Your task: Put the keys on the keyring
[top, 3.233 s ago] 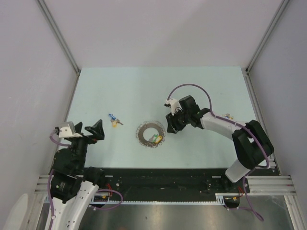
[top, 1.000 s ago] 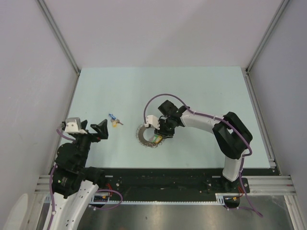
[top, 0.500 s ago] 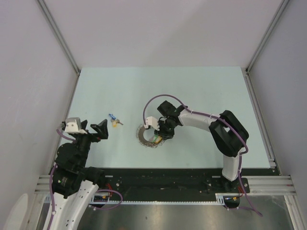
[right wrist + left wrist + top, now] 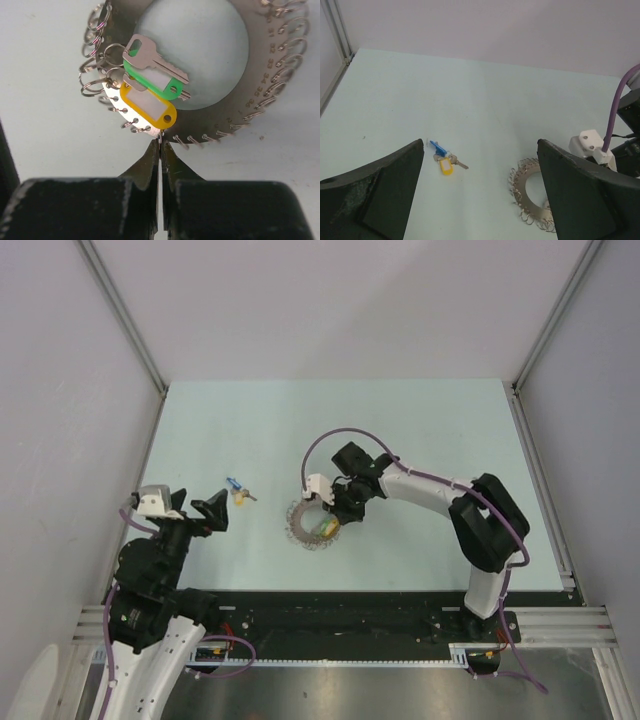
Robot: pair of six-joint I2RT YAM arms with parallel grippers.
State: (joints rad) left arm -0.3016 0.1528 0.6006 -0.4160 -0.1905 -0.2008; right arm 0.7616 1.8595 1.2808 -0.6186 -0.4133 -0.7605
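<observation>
Holding the keyring [image 4: 280, 75] steady looks like the job right now. The right pincer [image 4: 160, 145] has its two fingers pressed tight together. Their tips sit right at the near rim of the ring, just under a yellow tag [image 4: 147, 106]. I cannot tell if a bit of the rim is pinched between them. A key with a green tag [image 4: 156, 79] lies partly on the yellow tag. Both seem to hang from little loops [image 4: 95, 75] on the rim, so these two look done. Two more keys [image 4: 445, 159], one blue and one yellow, lie together on the table [image 4: 420, 430], left of the ring and well apart from it. The left pincer [image 4: 481, 145] hangs wide open, holds nothing, and points at those keys.

To do this well, I think the right pincer should be low and gentle, since the ring is thin and could slide or flip. It should not catch the little loops. The left one should come straight down over the loose keys and close slowly.

The ring lies near the middle of the table, far from every edge. Lots of bare table lies behind it and to its right. The left arm is close to the table's left edge, so its open room is toward the ring
</observation>
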